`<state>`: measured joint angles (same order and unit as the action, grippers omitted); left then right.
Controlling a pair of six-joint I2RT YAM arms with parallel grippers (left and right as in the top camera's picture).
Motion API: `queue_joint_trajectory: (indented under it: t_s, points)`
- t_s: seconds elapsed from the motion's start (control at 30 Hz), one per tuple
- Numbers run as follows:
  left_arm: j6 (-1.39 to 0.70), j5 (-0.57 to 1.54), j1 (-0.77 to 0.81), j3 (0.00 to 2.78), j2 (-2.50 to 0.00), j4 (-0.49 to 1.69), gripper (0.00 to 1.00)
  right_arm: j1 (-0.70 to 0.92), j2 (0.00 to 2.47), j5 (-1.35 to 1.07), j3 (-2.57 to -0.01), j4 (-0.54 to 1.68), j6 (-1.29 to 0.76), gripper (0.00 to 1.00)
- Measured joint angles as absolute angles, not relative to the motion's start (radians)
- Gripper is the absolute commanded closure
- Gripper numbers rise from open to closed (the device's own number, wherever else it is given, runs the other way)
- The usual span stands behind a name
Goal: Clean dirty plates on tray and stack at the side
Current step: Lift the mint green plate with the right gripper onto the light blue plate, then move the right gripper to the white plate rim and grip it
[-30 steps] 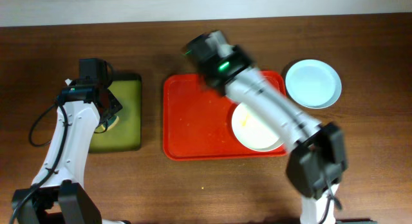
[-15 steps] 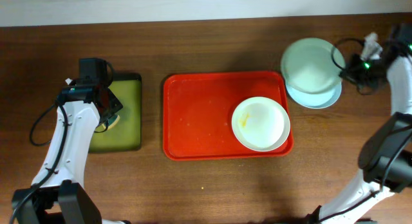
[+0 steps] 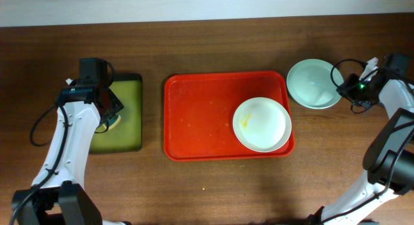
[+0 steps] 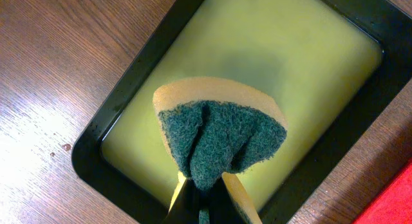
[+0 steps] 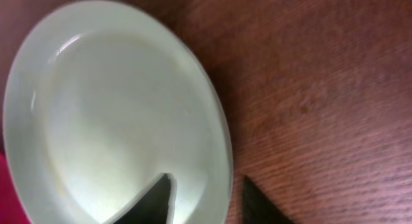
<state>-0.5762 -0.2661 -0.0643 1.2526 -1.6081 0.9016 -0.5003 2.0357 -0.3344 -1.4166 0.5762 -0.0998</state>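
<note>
The red tray (image 3: 200,115) holds a white plate (image 3: 262,125) with a yellow smear, at its right end. A pale mint plate (image 3: 312,83) lies on the table to the right of the tray; the blue-white plate does not show. In the right wrist view my right gripper (image 5: 207,185) straddles the mint plate's (image 5: 116,114) right rim, open, one finger inside and one over the wood. It also shows in the overhead view (image 3: 346,89). My left gripper (image 4: 206,185) is shut on a green-and-yellow sponge (image 4: 219,137) above the olive-green tray.
The black-rimmed olive-green tray (image 3: 126,138) sits left of the red tray, with a strip of bare wood between them; it fills the left wrist view (image 4: 309,63). The left arm reaches over the table's left side. The right arm comes in from the right edge.
The right arm swung from over the red tray to the right and set the mint plate down where the blue-white plate lay. The left arm has not moved.
</note>
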Motion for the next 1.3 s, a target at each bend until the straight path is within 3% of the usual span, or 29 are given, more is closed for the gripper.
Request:
queue_joint_trajectory:
  t_s: [0.13,0.3,0.43,0.6,0.77,0.97,1.3]
  points:
    - [-0.576,-0.266,-0.064,1.253,-1.608,0.902,1.00,-0.495,2.011,-0.343,-1.423,0.632,-0.128,0.47]
    - [-0.576,-0.266,-0.064,1.253,-1.608,0.902,1.00,-0.451,1.809,-0.347,-1.428,0.661,-0.157,0.43]
    - [-0.576,-0.266,-0.064,1.253,-1.608,0.906,1.00,-0.323,1.617,-0.356,-1.464,0.703,-0.135,0.40]
    - [-0.576,-0.266,-0.064,1.253,-1.608,0.909,1.00,-0.112,1.673,-0.276,-1.447,0.925,-0.064,0.41]
    - [-0.576,-0.258,-0.064,1.253,-1.608,0.910,1.00,-0.002,1.722,-0.132,-1.314,0.835,-0.075,0.45]
    - [-0.576,-0.250,-0.064,1.252,-1.608,0.910,1.00,0.036,1.751,-0.068,-1.183,0.731,-0.077,0.55]
    - [-0.576,-0.250,-0.064,1.252,-1.608,0.910,1.00,0.036,1.768,-0.022,-1.140,0.809,-0.077,0.59]
